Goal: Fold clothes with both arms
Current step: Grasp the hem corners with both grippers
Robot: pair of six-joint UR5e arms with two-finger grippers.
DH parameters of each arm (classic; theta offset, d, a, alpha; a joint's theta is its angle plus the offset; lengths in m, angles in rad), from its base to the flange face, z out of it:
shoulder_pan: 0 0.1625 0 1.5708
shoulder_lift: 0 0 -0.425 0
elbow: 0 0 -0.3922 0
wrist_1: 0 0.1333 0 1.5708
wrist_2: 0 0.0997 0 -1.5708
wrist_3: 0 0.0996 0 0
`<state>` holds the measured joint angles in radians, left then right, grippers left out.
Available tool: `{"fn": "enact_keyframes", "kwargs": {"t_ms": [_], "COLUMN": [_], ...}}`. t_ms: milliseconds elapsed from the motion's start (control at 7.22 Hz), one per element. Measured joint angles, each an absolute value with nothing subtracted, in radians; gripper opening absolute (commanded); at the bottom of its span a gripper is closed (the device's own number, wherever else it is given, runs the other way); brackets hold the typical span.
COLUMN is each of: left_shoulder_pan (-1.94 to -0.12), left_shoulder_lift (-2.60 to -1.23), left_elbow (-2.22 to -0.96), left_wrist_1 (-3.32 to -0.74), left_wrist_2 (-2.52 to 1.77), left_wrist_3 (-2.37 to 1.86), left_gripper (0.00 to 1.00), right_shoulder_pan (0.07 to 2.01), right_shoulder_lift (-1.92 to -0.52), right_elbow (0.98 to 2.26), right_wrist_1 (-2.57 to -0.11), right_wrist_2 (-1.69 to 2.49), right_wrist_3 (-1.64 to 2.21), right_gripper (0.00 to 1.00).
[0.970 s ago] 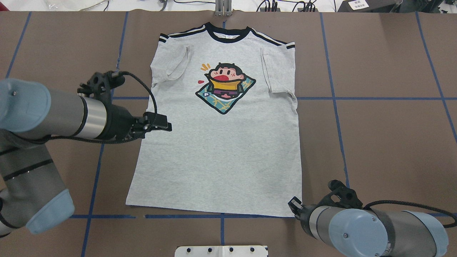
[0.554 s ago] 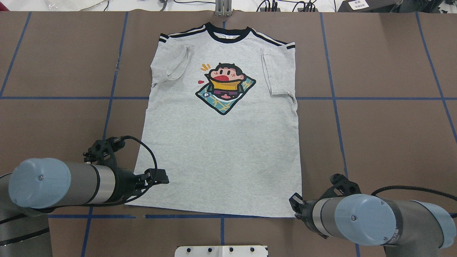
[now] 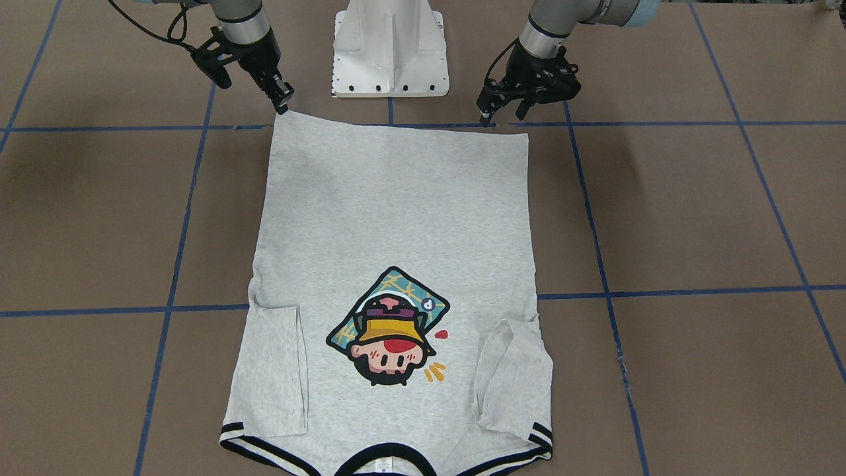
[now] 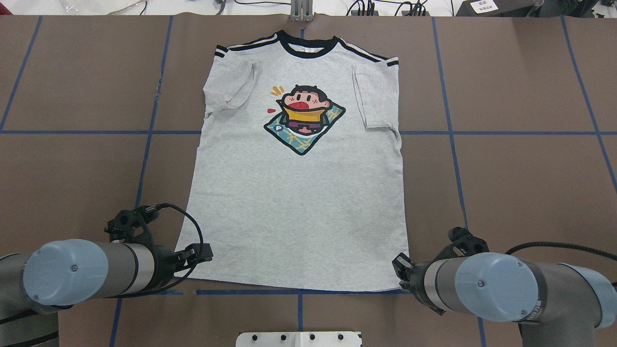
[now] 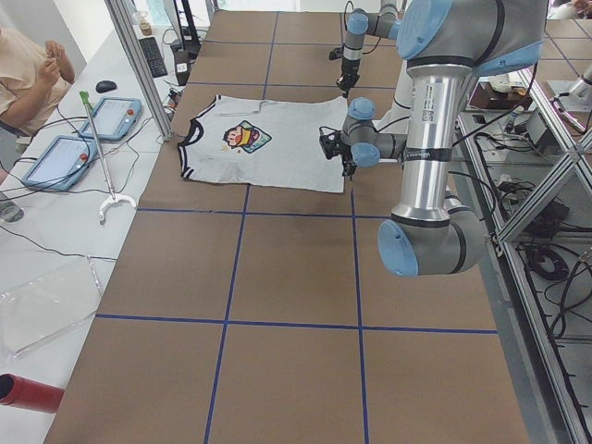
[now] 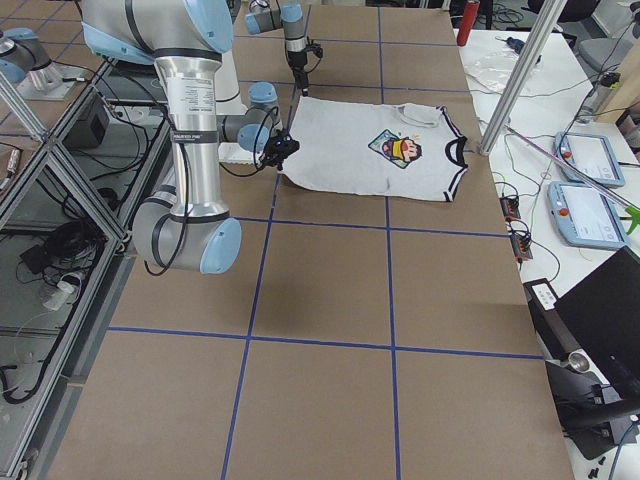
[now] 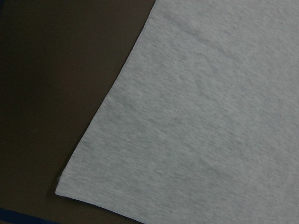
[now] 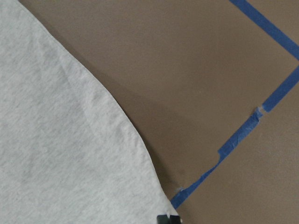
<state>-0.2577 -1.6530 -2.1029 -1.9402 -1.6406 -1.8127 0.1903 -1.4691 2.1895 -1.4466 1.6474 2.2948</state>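
Observation:
The grey T-shirt (image 4: 299, 202) lies flat, print up, collar at the far edge and both sleeves folded inward. It also shows in the front view (image 3: 396, 211). My left gripper (image 3: 503, 116) is open just above the hem's left corner (image 7: 63, 189); from overhead the left gripper (image 4: 205, 251) is at that corner. My right gripper (image 3: 283, 104) has its tip at the hem's right corner (image 8: 170, 205), and from overhead the right gripper (image 4: 399, 270) sits there. One fingertip (image 8: 168, 218) shows beside the cloth. The right gripper is shut.
The white pedestal base (image 3: 390, 53) stands just behind the hem, between the arms. Blue tape lines (image 4: 299, 292) cross the brown table. Tablets (image 5: 102, 116) and an operator are beyond the far edge.
My left arm has swung from the shirt's left side edge back to the hem's left corner. The right arm has shifted only slightly at the right corner. The shirt has not moved.

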Motion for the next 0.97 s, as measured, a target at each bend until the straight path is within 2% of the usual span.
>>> {"fn": "enact_keyframes", "kwargs": {"t_ms": [693,832,970], "left_shoulder_pan": [-0.237,-0.236,-0.231], "left_shoulder_lift": [-1.635,-1.636,-1.636], "left_elbow": [-2.055,-2.052,-2.050], "left_wrist_1": [-1.884,-1.874,-1.870], "left_wrist_2": [-1.603,-1.601,-1.600], "left_wrist_3": [-1.846,-1.848,-1.852], "left_gripper": [0.89,0.85,0.76], "right_shoulder_pan": [0.196,0.196,0.196], "right_shoulder_lift": [-1.469,-1.469,-1.468], "right_elbow": [2.191,2.190,2.190], "right_wrist_1": [-1.447,-1.447,-1.447], "right_wrist_2": [1.648,1.647,1.647], "right_wrist_3": [2.293,2.293,2.293], "right_gripper": [0.00,0.00,0.00]}}
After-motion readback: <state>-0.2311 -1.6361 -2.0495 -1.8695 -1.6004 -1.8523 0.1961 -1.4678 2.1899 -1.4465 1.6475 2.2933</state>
